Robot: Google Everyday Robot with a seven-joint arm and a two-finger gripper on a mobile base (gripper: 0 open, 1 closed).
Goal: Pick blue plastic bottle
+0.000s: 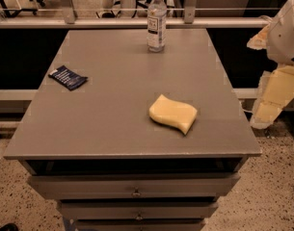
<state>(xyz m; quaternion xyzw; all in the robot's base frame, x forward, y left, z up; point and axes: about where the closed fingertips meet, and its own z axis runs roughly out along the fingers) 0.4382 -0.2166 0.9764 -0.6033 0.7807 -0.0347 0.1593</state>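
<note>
The blue plastic bottle (pixel 156 21) is a small clear water bottle with a white cap and a white-and-dark label. It stands upright at the far edge of the grey table (pixel 113 129), near the middle. My gripper (pixel 271 102) hangs on the white arm at the right edge of the view, beyond the table's right side and higher than its top. It is far from the bottle and touches nothing on the table.
A flat dark-blue packet (pixel 68 77) lies at the table's left. A yellow sponge (pixel 173 113) lies right of centre, towards the front. Drawers (pixel 134 186) sit under the tabletop. A rail and chair legs stand behind the table.
</note>
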